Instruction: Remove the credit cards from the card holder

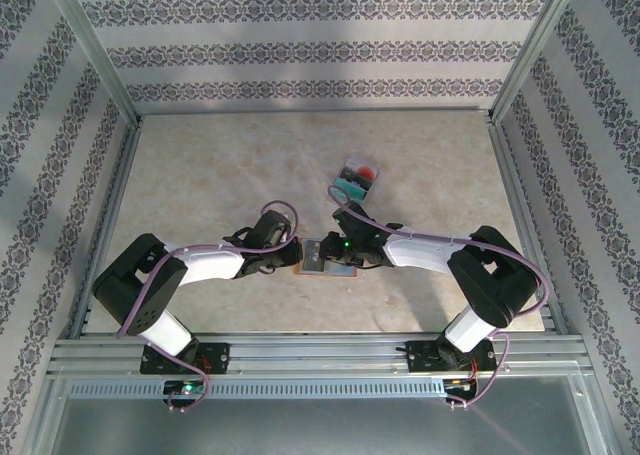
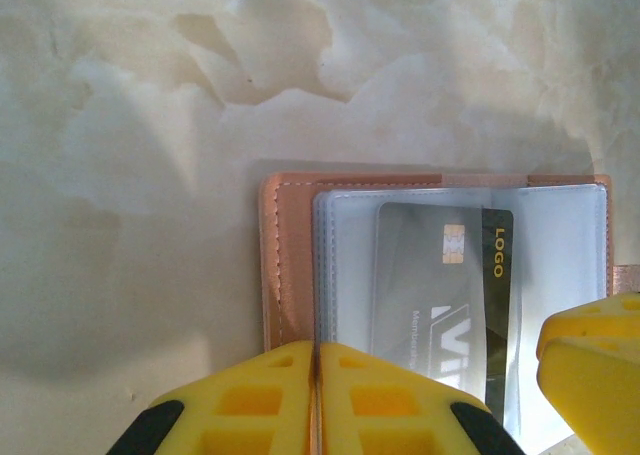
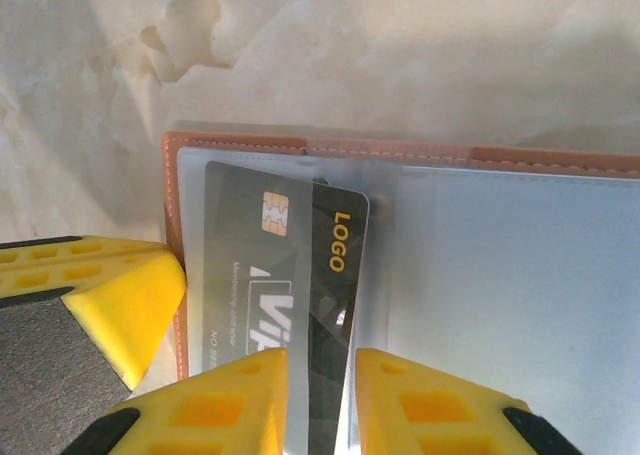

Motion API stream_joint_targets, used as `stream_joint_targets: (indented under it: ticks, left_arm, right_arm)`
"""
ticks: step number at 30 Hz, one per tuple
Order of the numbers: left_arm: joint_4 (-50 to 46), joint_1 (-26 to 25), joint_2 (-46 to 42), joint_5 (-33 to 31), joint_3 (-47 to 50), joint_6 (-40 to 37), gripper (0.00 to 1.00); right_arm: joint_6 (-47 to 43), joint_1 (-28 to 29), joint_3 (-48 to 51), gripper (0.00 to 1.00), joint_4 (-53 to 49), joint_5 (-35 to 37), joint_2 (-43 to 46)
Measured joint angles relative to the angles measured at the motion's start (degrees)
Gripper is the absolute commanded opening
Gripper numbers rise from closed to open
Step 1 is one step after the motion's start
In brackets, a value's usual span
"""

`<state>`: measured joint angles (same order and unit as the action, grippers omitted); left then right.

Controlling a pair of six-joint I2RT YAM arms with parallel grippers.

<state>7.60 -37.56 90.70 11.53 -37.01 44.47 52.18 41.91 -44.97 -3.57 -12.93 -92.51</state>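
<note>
The brown card holder (image 1: 325, 258) lies open on the table between both grippers, its clear sleeves facing up. A dark credit card (image 3: 300, 265) with a gold chip and "LOGO" sits half out of a sleeve, slightly skewed. My right gripper (image 3: 322, 360) stands over the card's lower end, its jaws a narrow gap apart with the bare dark strip showing between them. My left gripper (image 2: 318, 350) is shut, its tips at the sleeves' left edge beside the leather border (image 2: 290, 245). The same credit card (image 2: 440, 275) shows in the left wrist view.
A small clear box of items, teal and red among them, lies on the marbled table (image 1: 200, 175) behind the right gripper. Metal rails and patterned walls (image 1: 60, 125) close in the table. The right gripper's yellow finger (image 2: 595, 365) is near the wallet's middle.
</note>
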Motion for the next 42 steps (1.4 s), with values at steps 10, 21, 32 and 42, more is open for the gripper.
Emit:
stream_joint_targets:
  ticks: [10, 21, 32, 42]
  left_arm:
    - [-0.02, 0.0, 0.0, 0.02, 0.0, 0.0, 0.12]
    - [-0.09, 0.0, 0.0, 0.02, 0.0, -0.02, 0.12]
    - [-0.26, 0.0, 0.0, 0.04, -0.04, 0.0, 0.12]
    - [-0.44, 0.0, 0.02, -0.17, -0.04, 0.0, 0.12]
  right_arm:
    - [0.02, 0.98, -0.15, 0.25, 0.42, -0.09, -2.71]
    - [-0.02, 0.98, -0.42, 0.22, 0.44, -0.24, -2.82]
    - [0.0, 0.98, -0.83, 0.22, 1.27, -0.39, -2.82]
    - [0.39, 0.26, 0.55, 0.22, 5.09, -1.95, -2.82]
